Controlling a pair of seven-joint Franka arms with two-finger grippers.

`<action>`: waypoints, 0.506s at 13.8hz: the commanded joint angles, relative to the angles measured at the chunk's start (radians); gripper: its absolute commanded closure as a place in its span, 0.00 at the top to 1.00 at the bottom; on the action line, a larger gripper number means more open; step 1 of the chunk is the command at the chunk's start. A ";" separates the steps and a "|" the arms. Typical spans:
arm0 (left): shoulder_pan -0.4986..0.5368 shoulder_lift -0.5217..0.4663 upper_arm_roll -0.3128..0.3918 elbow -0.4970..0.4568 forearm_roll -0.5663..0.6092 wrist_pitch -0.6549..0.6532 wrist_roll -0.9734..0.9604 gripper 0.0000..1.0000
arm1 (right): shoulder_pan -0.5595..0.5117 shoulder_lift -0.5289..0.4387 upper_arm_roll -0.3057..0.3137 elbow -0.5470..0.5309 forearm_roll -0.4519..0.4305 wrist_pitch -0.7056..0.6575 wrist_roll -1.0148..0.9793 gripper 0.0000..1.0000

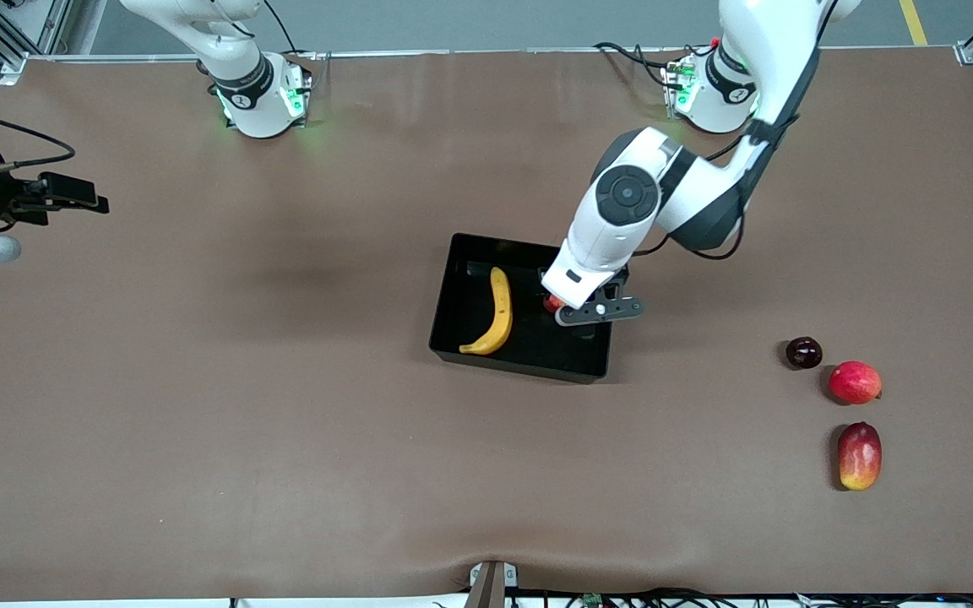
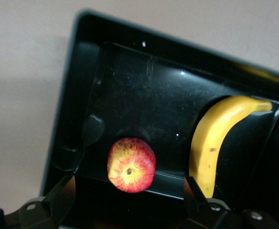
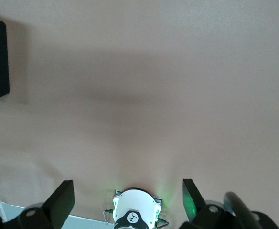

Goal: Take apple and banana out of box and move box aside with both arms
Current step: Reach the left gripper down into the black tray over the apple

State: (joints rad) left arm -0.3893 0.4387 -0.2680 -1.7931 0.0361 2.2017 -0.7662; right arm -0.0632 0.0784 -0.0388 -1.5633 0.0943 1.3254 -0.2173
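**Two fruits in the box, apple first**

My left pincer point(image 2: 130, 210) hangs spread wide over the box point(image 1: 461, 279), and the apple point(image 2: 131, 165) sits on the floor directly between my fingers point(image 2: 58, 195), just below them. The banana point(image 1: 497, 313) lies beside it toward the right arm's end, its long axis running toward the front camera. My right pincer point(image 3: 128, 200), released too, waits high over bare surface point(image 1: 199, 422).

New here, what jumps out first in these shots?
The left claw, open, hangs over the apple inside the black box at mid-table, with the banana lying beside the apple. Three loose fruits sit toward the left arm's end; the right claw waits open.
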 commanded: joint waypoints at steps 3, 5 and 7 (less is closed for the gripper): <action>-0.045 0.072 0.010 -0.012 0.043 0.039 -0.013 1.00 | -0.015 0.006 0.007 0.020 0.010 -0.012 -0.004 1.00; -0.045 0.107 0.007 -0.009 0.129 0.041 -0.065 1.00 | -0.013 0.006 0.007 0.026 0.012 -0.012 -0.002 1.00; -0.048 0.142 0.004 -0.011 0.145 0.082 -0.110 1.00 | -0.016 0.008 0.007 0.025 0.012 -0.012 -0.004 1.00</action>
State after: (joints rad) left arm -0.4273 0.5538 -0.2674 -1.8057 0.1487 2.2448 -0.8310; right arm -0.0634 0.0784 -0.0395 -1.5596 0.0943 1.3254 -0.2173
